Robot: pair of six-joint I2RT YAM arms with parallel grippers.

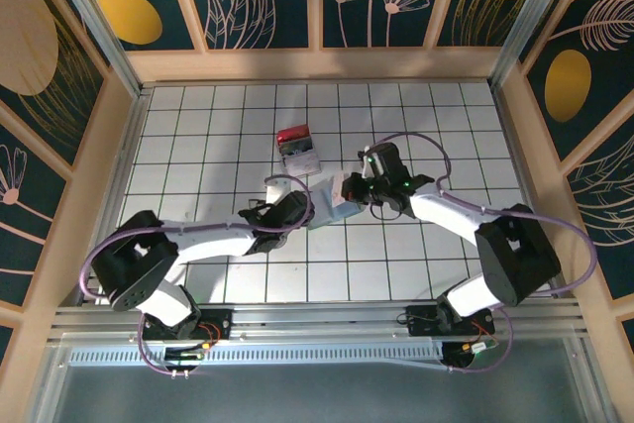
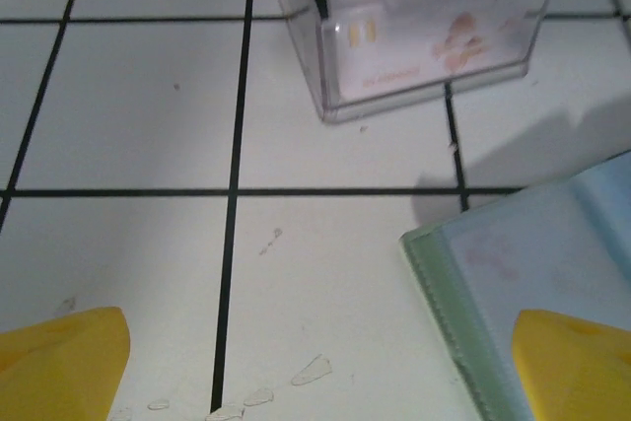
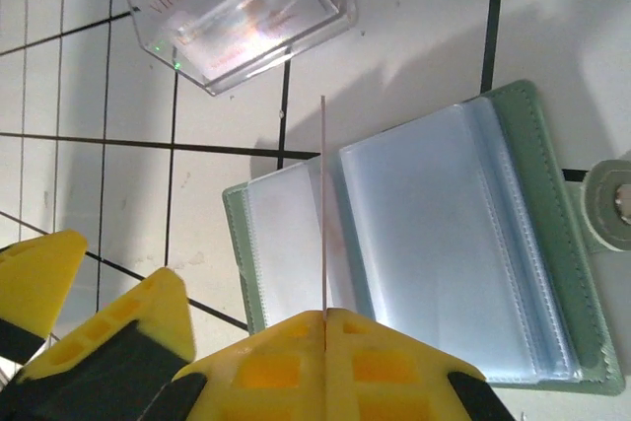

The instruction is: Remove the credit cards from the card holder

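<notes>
Right gripper (image 3: pixel 325 320) is pinching a thin card (image 3: pixel 323 204), seen edge-on above the card holder (image 3: pixel 444 244), which is lying open on the tiles. I'm judging extraction underway. Left gripper (image 2: pixel 315 367) is hanging spread at the holder's edge. Next: letting go of the card.

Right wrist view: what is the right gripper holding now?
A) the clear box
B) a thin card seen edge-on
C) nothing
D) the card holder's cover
B: the right gripper is shut on a thin card, seen edge-on above the open card holder.
</notes>
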